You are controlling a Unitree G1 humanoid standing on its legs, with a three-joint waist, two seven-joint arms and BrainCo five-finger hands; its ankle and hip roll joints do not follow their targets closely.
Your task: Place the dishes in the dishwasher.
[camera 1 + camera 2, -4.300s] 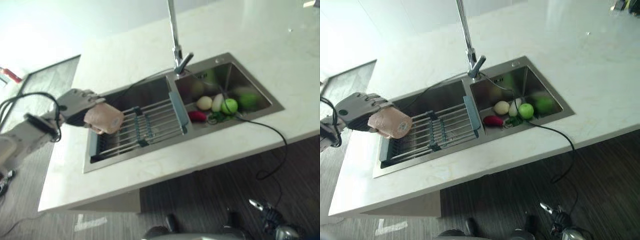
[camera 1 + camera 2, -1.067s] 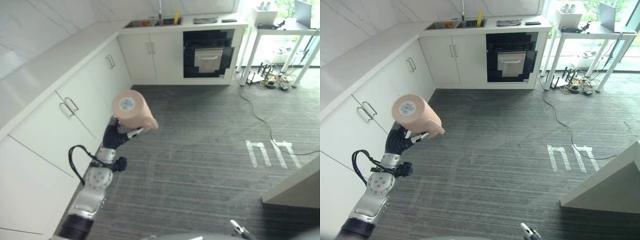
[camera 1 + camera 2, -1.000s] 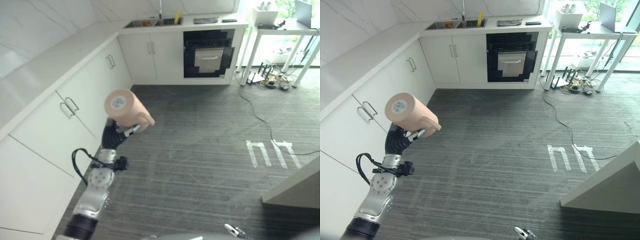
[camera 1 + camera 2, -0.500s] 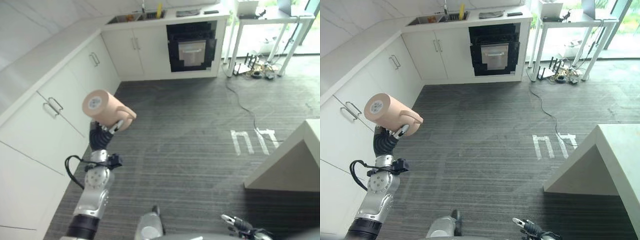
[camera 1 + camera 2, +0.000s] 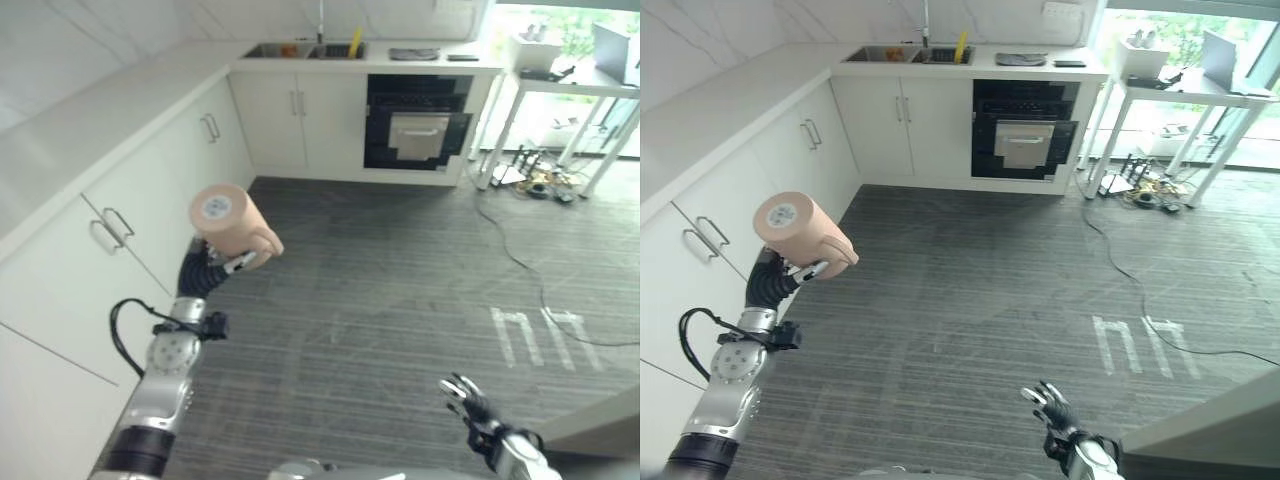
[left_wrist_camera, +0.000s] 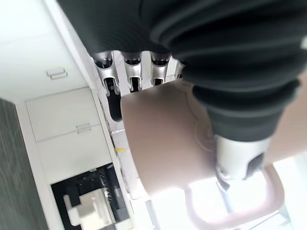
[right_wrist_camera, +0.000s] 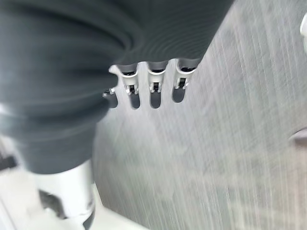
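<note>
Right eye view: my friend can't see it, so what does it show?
The robot's left hand holds a pink mug up over a grey kitchen floor. White cabinets line the wall, with a black oven farther back. The right hand hangs low with its fingers spread, holding nothing.

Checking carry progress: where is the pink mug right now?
The pink ceramic mug is in the left hand, raised over the grey floor beside the white cabinets.
</note>
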